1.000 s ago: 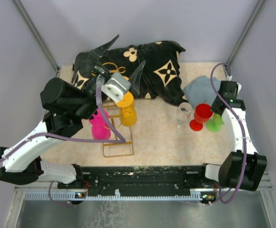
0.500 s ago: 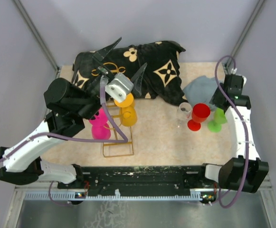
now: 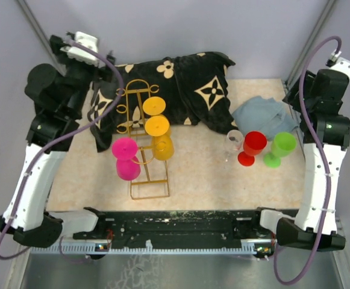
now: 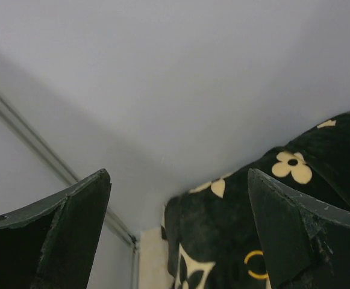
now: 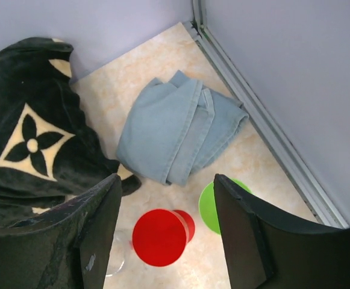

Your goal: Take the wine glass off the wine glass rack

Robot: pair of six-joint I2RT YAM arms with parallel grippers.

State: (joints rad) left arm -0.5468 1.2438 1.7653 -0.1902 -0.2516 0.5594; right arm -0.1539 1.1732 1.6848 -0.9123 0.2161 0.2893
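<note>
A: Wine glass rack (image 3: 149, 196), the thin gold wire frame with curled ends, lies on the beige speckled table (image 3: 205, 174), left of centre. Its far end is over the black cloth with cream flowers (image 3: 187, 90).
B: And it's loaded! There are yellow-orange plastic wine glasses (image 3: 157, 126) in one lane, and a bright pink plastic wine glass (image 3: 125, 148) just beside them on the left.
A: Off to the right, well apart from the rack, a red plastic glass (image 3: 256, 143) and a lime-green plastic glass (image 3: 282, 144) stand upright, just beside each other. A small clear glass (image 3: 234, 139) is to their left.
B: Crumpled pale-blue cloth (image 3: 262, 114) behind them, near the corner.
A: Right gripper (image 5: 167, 179) is up high over that group, fingers spread, nothing between them. The red and green rims show below in the wrist view.
B: Left gripper (image 4: 179, 174)?
A: Raised at the back-left corner, jaws wide apart, gripping nothing, pointed at the wall above the black cloth.
</note>
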